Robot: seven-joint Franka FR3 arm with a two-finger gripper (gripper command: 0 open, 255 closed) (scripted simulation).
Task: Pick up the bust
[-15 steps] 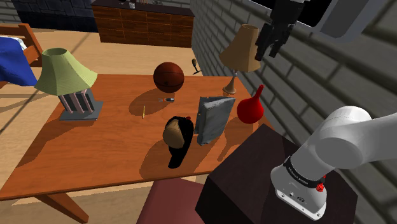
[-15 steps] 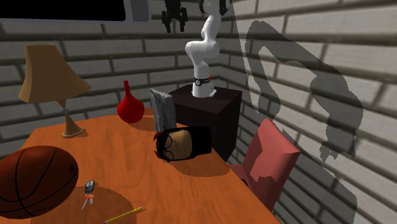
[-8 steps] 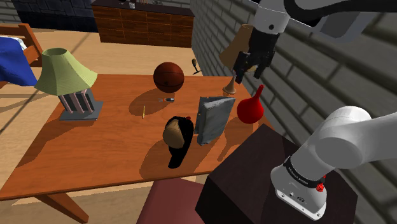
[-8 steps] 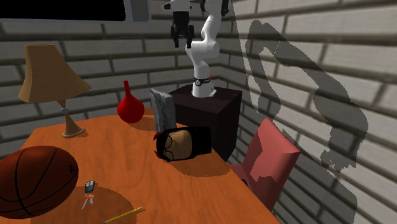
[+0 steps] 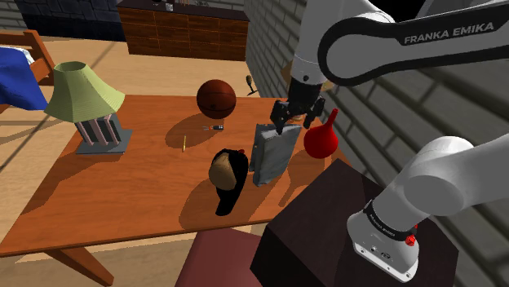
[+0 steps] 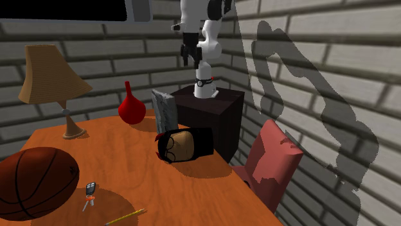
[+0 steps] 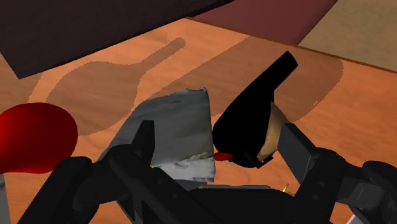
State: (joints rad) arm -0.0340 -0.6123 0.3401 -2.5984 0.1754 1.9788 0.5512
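Note:
The bust (image 5: 227,175) is a tan face with black hair and glasses, lying on its side on the wooden table (image 5: 130,192). It lies near the table's corner by the stand in the second exterior view (image 6: 182,145). My gripper (image 5: 294,124) hangs open just above a grey slab (image 5: 273,151), to the right of the bust and higher. Seen from the second exterior view, the gripper (image 6: 191,58) is well above the table. In the wrist view the bust (image 7: 251,124) lies ahead between the spread fingers (image 7: 145,137), untouched, with the gripper (image 7: 219,145) empty.
A grey slab (image 7: 175,127) stands upright beside the bust, with a red vase (image 5: 320,139) behind it. A basketball (image 5: 216,98), a green lamp (image 5: 81,96), a tan lamp (image 6: 50,74), a car key (image 5: 214,128) and a pencil (image 5: 184,143) share the table. A red chair (image 6: 276,160) stands by the black stand (image 5: 334,236).
The arm has swung down and to the shoulder view's left, bringing the gripper from high near the wall to just above the grey slab. Nothing on the table has moved.

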